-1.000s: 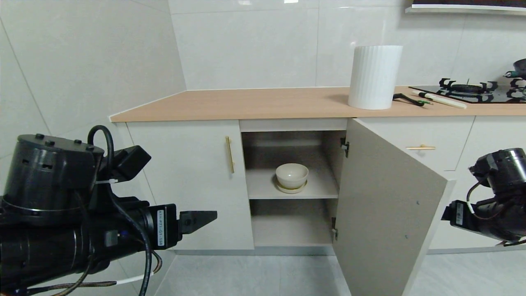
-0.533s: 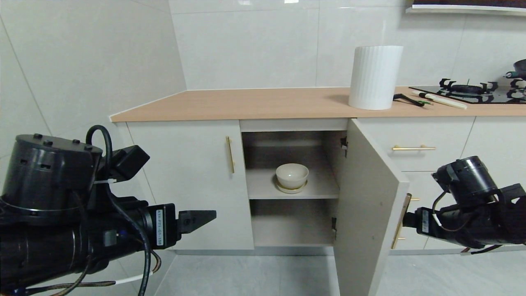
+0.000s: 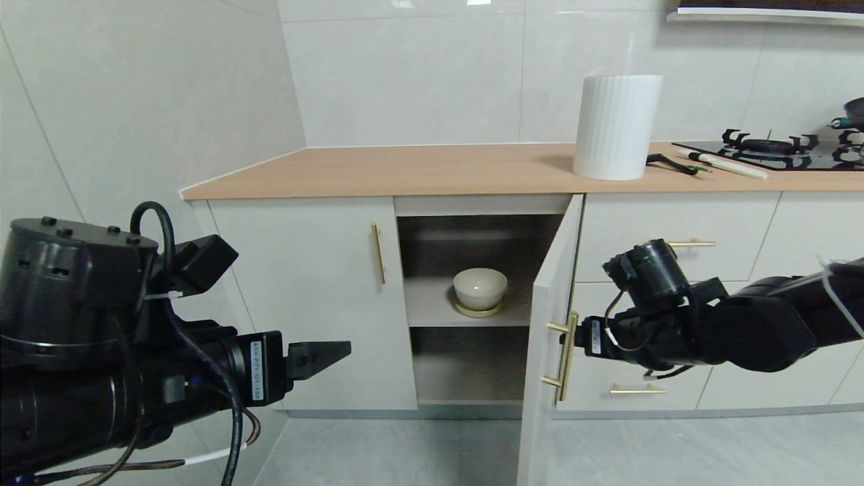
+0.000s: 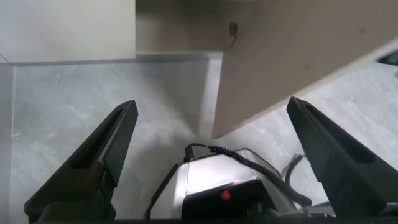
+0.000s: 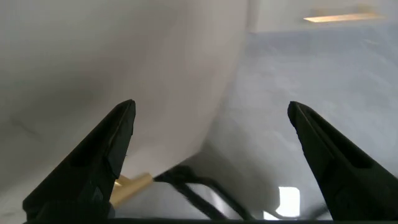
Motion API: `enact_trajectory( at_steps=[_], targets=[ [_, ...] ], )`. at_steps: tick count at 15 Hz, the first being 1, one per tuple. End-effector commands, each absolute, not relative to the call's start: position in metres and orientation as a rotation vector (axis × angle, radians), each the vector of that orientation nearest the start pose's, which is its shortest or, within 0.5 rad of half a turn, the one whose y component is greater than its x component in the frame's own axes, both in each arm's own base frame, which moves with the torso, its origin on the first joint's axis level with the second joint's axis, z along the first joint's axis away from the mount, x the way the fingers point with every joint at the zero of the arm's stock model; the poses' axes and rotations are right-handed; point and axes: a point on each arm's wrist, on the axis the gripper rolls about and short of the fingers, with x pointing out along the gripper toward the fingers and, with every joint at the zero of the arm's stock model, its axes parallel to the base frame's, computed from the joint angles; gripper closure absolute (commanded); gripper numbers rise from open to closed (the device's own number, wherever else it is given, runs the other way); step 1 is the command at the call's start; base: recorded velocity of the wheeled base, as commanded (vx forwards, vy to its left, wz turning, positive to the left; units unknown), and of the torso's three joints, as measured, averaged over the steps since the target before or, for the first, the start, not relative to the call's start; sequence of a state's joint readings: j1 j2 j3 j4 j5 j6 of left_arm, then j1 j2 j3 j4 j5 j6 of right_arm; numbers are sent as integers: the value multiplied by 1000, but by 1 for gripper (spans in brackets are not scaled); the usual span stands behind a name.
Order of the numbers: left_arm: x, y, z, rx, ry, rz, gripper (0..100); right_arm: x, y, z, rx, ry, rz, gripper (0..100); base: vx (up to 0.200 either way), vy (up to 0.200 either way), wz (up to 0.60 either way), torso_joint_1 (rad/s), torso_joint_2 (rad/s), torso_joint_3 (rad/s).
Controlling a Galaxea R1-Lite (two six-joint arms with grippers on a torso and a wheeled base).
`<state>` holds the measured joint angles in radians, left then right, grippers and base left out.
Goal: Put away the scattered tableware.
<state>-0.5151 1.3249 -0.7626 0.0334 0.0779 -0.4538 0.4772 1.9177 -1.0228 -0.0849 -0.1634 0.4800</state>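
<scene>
Head view, risk: the right gripper (image 3: 582, 335), just beside the door handle (image 3: 563, 358), could have slid off it and left the cabinet door (image 3: 545, 378) ajar
Head view, tableware: bowl (image 3: 480, 288) on saucer (image 3: 478, 311) sat on the shelf beyond that gripper, past the door
Head view, count: one bowl, one saucer, one handle on this door
Left wrist view: left gripper (image 4: 211, 102) was spread wide and empty, the door's edge ahead of it, so it could have clipped the door
Right wrist view: right gripper (image 5: 210, 104) was spread wide, gripping nothing, with one handle by one finger

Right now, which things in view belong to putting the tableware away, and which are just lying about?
Job: bowl on its saucer, on the cabinet shelf; cabinet door; right end effector at the door handle.
Lying about: white canister; gas hob; utensils by the hob, unclear.
</scene>
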Motion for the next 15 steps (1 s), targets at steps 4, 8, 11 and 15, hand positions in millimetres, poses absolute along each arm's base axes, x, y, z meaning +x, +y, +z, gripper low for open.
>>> enact_trajectory(
  at_steps=[4,8,11,15],
  targets=[
    [166,-95,212,-264,622,-310,0,335,183,106,226,854,226,0,0,0,0,0,0,0],
    [165,-98,206,-247,644,-318,0,350,191,103,237,837,231,0,0,0,0,0,0,0],
    [166,-100,203,-237,652,-313,0,359,196,96,262,840,218,0,0,0,0,0,0,0],
    [165,-101,200,-217,659,-315,0,370,202,92,344,835,190,0,100,0,0,2,0,-1]
  ],
)
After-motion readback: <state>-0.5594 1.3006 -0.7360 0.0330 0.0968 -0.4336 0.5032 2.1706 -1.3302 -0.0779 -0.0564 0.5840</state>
